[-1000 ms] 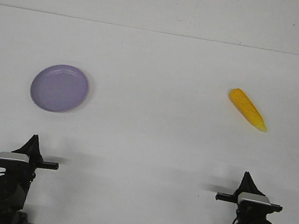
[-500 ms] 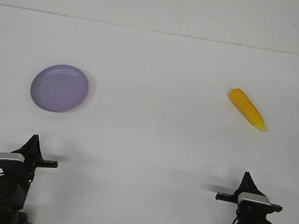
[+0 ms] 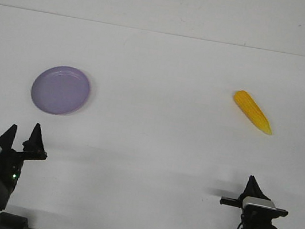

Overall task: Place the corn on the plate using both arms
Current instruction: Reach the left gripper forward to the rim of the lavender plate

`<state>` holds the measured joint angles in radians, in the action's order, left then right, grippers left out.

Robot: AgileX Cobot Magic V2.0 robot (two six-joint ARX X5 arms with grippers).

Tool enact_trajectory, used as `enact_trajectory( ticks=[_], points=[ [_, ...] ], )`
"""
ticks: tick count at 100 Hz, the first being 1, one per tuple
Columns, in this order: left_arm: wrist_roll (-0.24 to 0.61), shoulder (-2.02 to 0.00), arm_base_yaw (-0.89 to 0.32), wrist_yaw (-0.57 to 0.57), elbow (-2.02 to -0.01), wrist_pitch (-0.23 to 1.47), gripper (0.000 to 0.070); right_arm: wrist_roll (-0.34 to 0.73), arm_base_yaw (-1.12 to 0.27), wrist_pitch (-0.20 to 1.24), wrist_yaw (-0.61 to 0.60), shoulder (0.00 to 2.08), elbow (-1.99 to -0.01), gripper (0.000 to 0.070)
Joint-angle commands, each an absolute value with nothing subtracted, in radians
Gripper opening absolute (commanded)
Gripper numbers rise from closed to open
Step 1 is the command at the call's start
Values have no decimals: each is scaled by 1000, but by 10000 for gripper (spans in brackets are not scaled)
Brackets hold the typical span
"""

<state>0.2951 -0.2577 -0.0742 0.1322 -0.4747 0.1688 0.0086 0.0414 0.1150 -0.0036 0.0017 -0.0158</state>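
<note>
The lavender plate [image 3: 60, 89] lies empty on the white table at the left. The yellow-orange corn [image 3: 252, 111] lies on the table at the right, its pointed tip toward the near right. My left gripper [image 3: 21, 136] is at the near left, below the plate, its two pointed fingers spread apart and empty. My right gripper [image 3: 253, 184] is at the near right, below the corn, its fingers together in a single point and holding nothing. Both grippers are well short of the plate and the corn.
The white table [image 3: 154, 138] ends at a far edge line [image 3: 165, 33] with a pale wall behind it.
My left arm has risen and its fingers have opened. The right arm, the corn and the plate have not moved.
</note>
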Motion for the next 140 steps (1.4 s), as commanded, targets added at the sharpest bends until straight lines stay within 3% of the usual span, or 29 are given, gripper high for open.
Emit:
enact_trajectory(
  ticks=[1, 19, 46, 71, 95, 125, 131, 140],
  points=[
    [243, -350, -72, 132, -560, 232, 455, 26, 44, 105, -1, 1, -13, 12],
    [130, -662, -12, 137, -767, 363, 462, 26, 44, 105, -1, 1, -13, 12],
    [125, -1161, 216, -32, -977, 332, 461, 26, 44, 105, -1, 1, -13, 12],
    [124, -1520, 302, -87, -1159, 334, 461, 26, 44, 105, -1, 1, -13, 12],
    [142, -1721, 316, -134, -1204, 256, 461, 26, 44, 105, -1, 1, -13, 12],
    [161, -1808, 313, -154, -1204, 184, 453, 26, 44, 105, -1, 1, -13, 12],
    [173, -1810, 313, -156, -1204, 176, 402, 26, 44, 105, -1, 1, -13, 12],
    [173, -1811, 313, -155, -1204, 168, 239, 26, 44, 105, -1, 1, -13, 12]
  ],
)
